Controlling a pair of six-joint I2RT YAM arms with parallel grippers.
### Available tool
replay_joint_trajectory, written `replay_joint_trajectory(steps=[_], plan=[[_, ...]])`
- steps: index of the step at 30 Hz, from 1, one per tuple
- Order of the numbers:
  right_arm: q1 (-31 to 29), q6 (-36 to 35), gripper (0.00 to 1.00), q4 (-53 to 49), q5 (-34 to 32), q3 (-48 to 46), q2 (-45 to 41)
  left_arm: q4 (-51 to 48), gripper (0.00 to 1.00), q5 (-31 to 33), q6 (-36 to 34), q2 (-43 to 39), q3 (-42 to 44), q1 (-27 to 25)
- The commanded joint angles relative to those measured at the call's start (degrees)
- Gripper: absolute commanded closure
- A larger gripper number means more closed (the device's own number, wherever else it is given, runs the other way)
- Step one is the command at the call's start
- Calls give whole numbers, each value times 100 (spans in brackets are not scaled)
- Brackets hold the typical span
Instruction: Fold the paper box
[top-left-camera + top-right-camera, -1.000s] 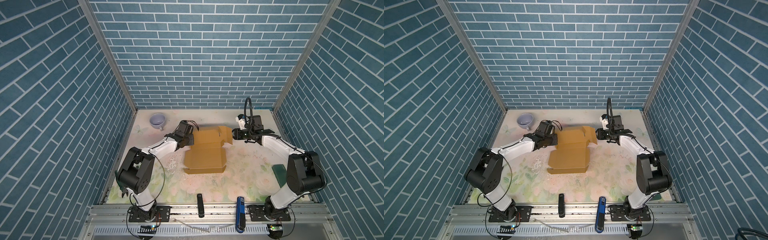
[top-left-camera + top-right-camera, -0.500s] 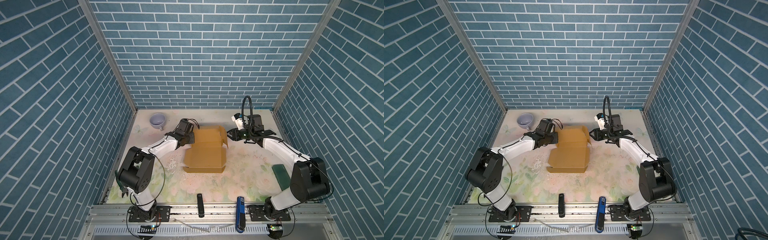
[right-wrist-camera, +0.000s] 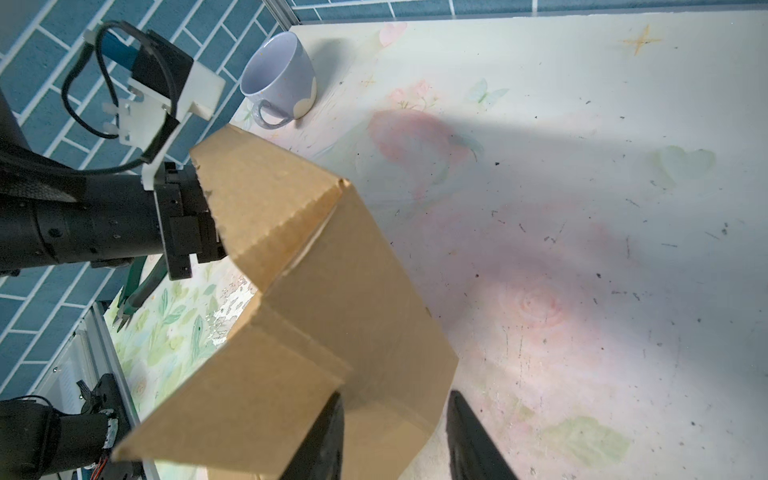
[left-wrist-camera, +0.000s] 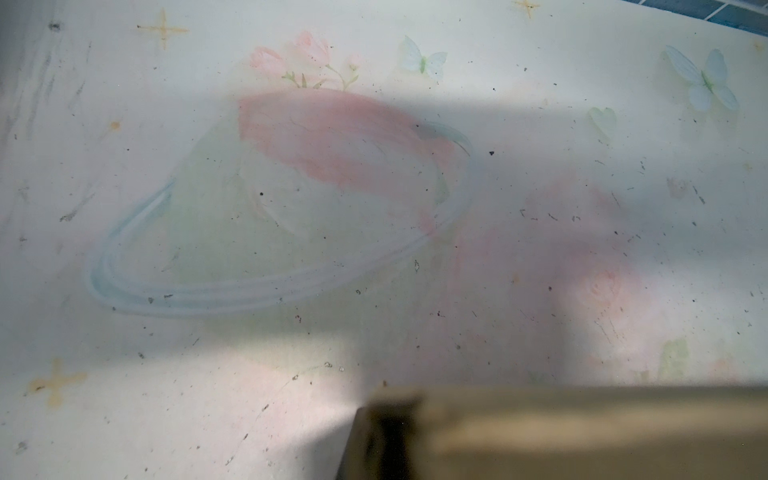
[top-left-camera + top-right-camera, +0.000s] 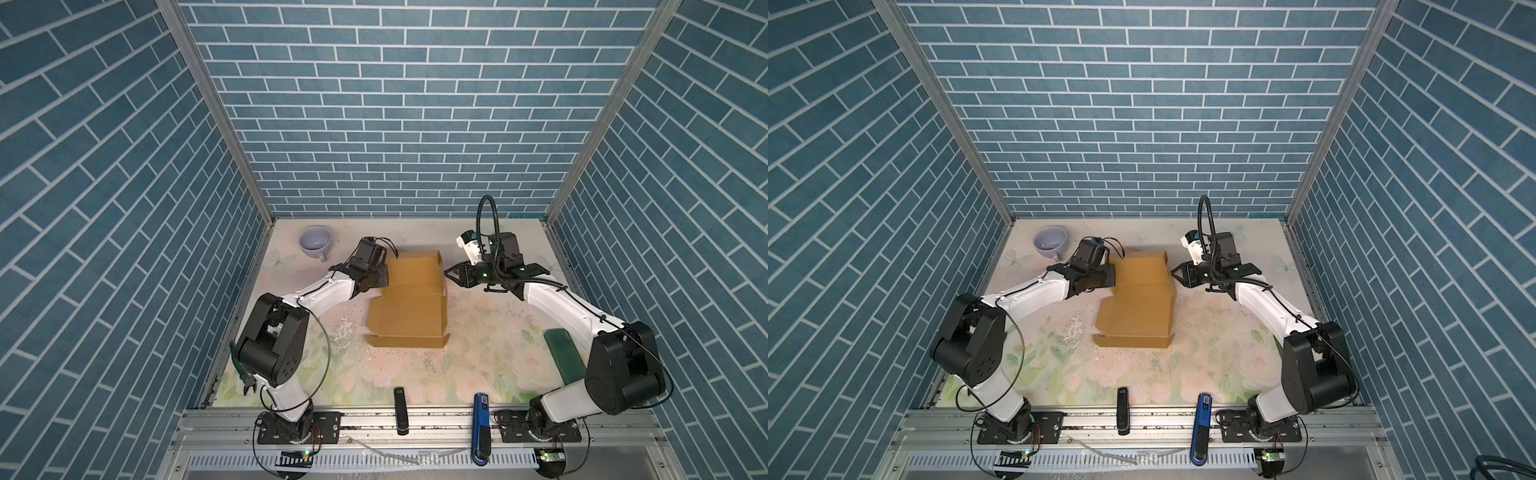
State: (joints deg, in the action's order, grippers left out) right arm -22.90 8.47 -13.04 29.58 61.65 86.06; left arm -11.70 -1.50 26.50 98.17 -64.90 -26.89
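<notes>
The tan paper box (image 5: 409, 309) (image 5: 1138, 305) lies mid-table, partly folded, with its back panels raised. My left gripper (image 5: 384, 276) (image 5: 1111, 277) is shut on the left edge of the raised back part. In the left wrist view only a blurred strip of the paper box (image 4: 561, 432) shows, and the fingers are hidden. My right gripper (image 5: 449, 275) (image 5: 1175, 275) (image 3: 395, 436) stands open at the box's back right edge. In the right wrist view a cardboard corner (image 3: 386, 399) lies between its two black fingers (image 3: 328, 440).
A lavender mug (image 5: 315, 243) (image 3: 278, 79) stands at the back left. A dark green block (image 5: 561, 357) lies at the right edge and green pliers (image 5: 245, 374) at the left edge. A black bar (image 5: 400, 405) and a blue bar (image 5: 481, 411) lie at the front rail.
My right gripper has moved left, up to the box. The back right flap, which stuck out to the right, now stands folded in. The left gripper has hardly moved.
</notes>
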Motion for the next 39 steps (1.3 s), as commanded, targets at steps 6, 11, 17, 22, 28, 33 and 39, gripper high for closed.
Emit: replay_joint_trajectory(steps=[6,11,17,22,28,33,39], plan=[[-164,-381,59,72,-14,149,363,251,96,-552,-146,-43,-15,-8],[-202,-415,59,58,10,334,507,265,96,-613,-243,-79,38,-8],[-253,-537,56,-85,47,555,614,272,96,-814,-430,-67,7,-29],[-281,-633,54,-207,56,729,782,203,96,-928,-527,-39,-39,-52],[-364,-714,53,-224,18,827,986,20,96,-1060,-655,52,-184,-73],[-451,-800,53,-229,-235,805,1032,-254,96,-1255,-682,177,-398,-77],[-514,-839,50,-223,-509,727,983,-589,96,-1449,-585,304,-687,-66]])
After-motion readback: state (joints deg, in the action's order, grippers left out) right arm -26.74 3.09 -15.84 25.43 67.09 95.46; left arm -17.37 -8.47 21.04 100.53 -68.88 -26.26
